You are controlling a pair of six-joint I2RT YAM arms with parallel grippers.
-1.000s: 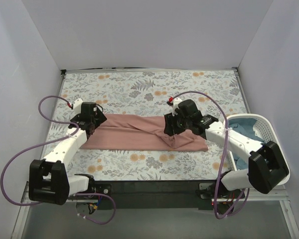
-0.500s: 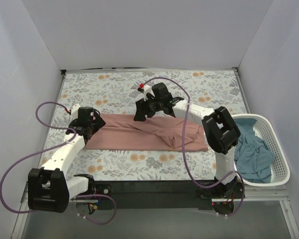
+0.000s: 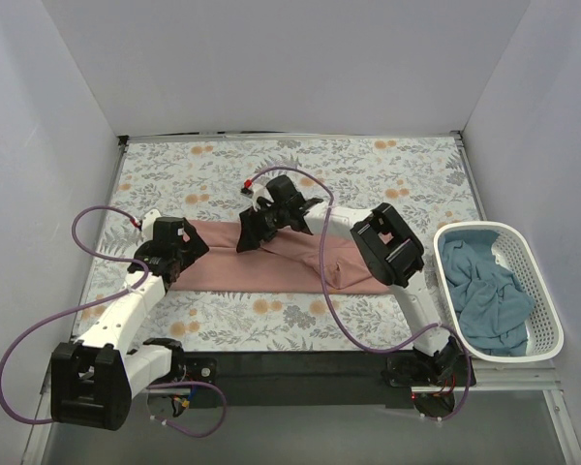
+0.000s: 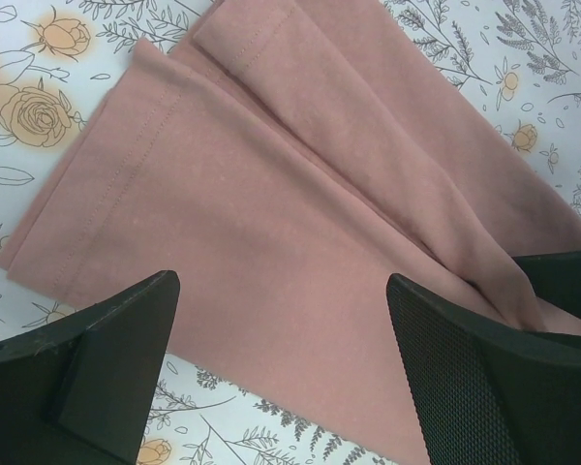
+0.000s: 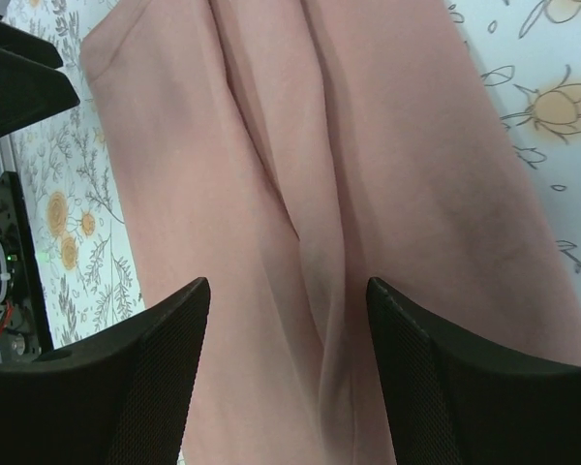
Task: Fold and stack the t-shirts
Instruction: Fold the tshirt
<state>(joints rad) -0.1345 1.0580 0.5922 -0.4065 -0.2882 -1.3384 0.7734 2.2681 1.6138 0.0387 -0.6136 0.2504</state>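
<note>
The dusty-pink t-shirt (image 3: 290, 263) lies as a long folded strip across the middle of the floral cloth (image 3: 300, 165). My left gripper (image 3: 182, 254) is open and empty, low over the shirt's left end; the left wrist view shows pink cloth (image 4: 300, 194) between its fingers (image 4: 107, 358). My right gripper (image 3: 244, 242) is open and empty over the shirt's left-middle part, above a lengthwise crease (image 5: 320, 242). The teal-blue t-shirt (image 3: 479, 291) lies crumpled in the basket. The pink shirt's print is hidden.
The white slotted basket (image 3: 552, 325) stands at the right edge of the table. The right arm (image 3: 387, 242) stretches leftward over the pink shirt's right half. Purple cables loop beside both arms. White walls close in the left, back and right.
My right gripper has swung left along the pink shirt, from its right part to its left-middle. The left gripper has shifted slightly toward the near edge. The shirt lies as before.
</note>
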